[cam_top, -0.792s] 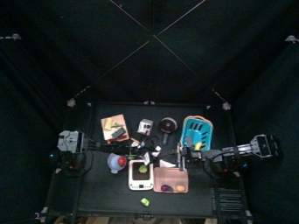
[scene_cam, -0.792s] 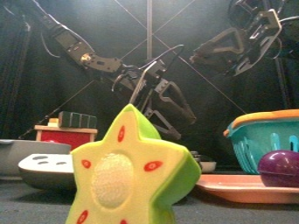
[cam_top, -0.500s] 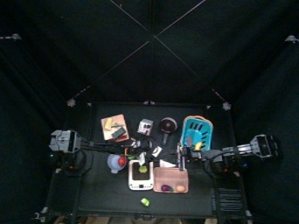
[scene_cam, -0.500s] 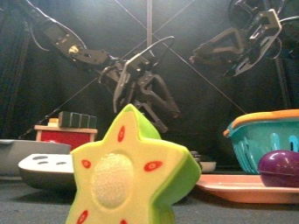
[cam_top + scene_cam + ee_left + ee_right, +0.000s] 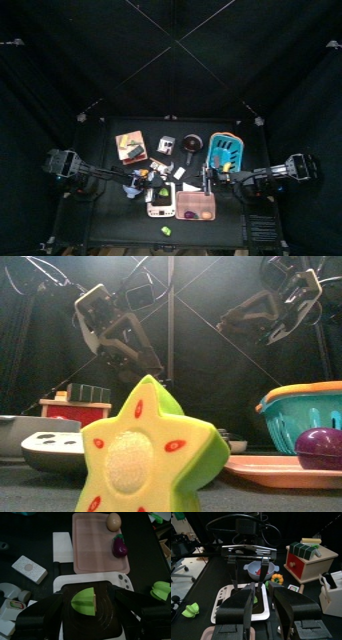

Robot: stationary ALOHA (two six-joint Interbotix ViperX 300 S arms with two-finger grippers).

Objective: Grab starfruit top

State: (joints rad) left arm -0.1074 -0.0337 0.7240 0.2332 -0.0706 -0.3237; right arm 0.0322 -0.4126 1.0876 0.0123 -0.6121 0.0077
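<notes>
At the lower middle of the top view, the starfruit (image 5: 166, 231) lies alone on the worktop (image 5: 120, 225) near its front edge, apart from every other item. From the front it fills the lower centre of the frame, standing upright with one point up, yellow-green with red marks on its face.

Left arm: enters from the left of the top view. Its left fingers (image 5: 37, 614) are spread wide and hold nothing. They hang above a white toy cooktop, and a pink tray (image 5: 90, 547) just beyond it carries an eggplant (image 5: 120, 547) and an egg (image 5: 114, 521). The starfruit appears at the right edge of the left wrist view, well clear of the fingers.

Right arm: enters from the right of the top view. Its right fingers (image 5: 241, 604) are open. Nothing is visibly held.

At the right of the front view, a teal basket (image 5: 301, 411) stands behind the eggplant (image 5: 321, 446).
</notes>
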